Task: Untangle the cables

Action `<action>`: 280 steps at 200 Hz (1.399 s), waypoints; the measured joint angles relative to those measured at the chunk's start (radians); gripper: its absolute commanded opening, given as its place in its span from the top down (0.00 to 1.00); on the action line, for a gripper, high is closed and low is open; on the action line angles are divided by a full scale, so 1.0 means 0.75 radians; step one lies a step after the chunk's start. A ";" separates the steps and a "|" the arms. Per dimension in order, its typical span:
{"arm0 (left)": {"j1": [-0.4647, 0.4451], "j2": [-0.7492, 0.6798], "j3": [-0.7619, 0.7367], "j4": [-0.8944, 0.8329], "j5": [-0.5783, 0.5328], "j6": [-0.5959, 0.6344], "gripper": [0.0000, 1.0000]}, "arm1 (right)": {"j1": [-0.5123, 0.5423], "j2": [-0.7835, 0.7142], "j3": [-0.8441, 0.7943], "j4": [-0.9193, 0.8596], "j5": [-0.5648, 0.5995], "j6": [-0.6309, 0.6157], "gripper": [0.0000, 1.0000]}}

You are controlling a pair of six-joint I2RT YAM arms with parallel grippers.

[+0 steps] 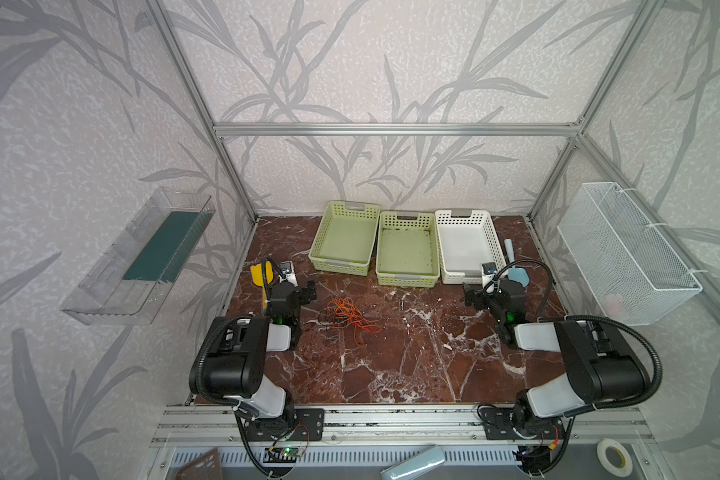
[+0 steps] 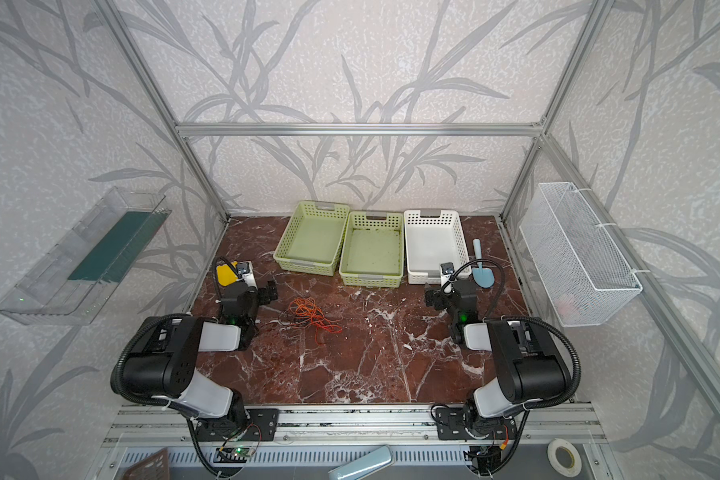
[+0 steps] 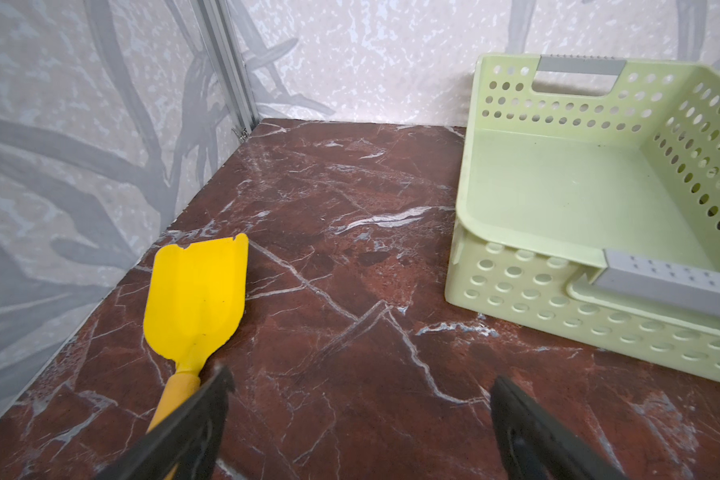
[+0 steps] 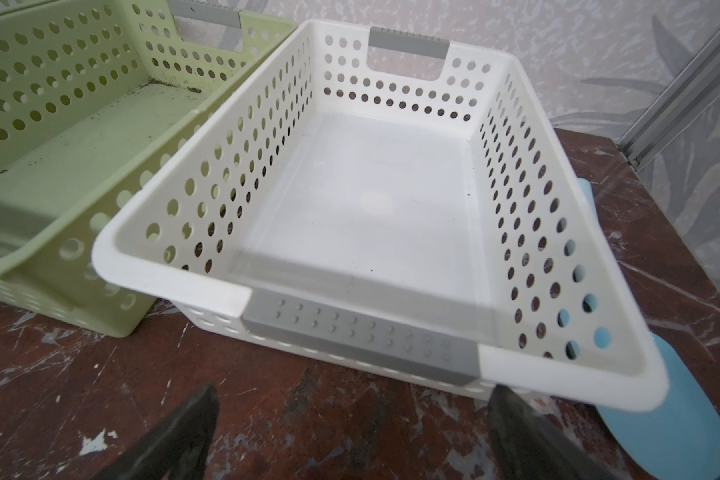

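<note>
The cables [image 1: 348,316] are lying tangled on the desk [image 1: 412,365], between both arms, nearer the left. The left fingers [image 3: 200,419] and right fingers [image 4: 184,432] are standing wide open, gripping nothing.

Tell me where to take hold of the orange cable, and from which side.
I would grip the orange cable on the lone strand trailing out of the clump toward the robot's side, where it lies apart from the curls. Come straight down from above with the open left gripper, the nearer one, jaws across the strand: a thin wire flat on the table gives no side purchase.
</note>
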 measured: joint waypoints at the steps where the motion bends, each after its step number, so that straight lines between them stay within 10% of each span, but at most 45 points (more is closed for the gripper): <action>1: 0.000 0.000 0.000 0.000 -0.001 -0.001 0.01 | 0.000 0.000 -0.001 0.001 0.000 0.000 0.01; 87: 0.000 -0.168 -0.009 -0.087 -0.061 -0.011 0.03 | 0.003 -0.098 -0.032 0.001 -0.010 -0.005 0.01; 164: -0.022 -0.622 0.420 -0.993 0.229 -0.175 0.34 | 0.219 -0.580 0.250 -0.676 -0.167 0.036 0.19; 213: -0.297 -0.539 0.444 -1.401 0.395 -0.230 0.40 | 0.653 -0.293 0.465 -0.927 -0.295 0.043 0.49; 280: -0.471 -0.447 0.516 -1.679 0.408 -0.122 0.40 | 0.823 0.031 0.598 -1.025 -0.383 0.117 0.50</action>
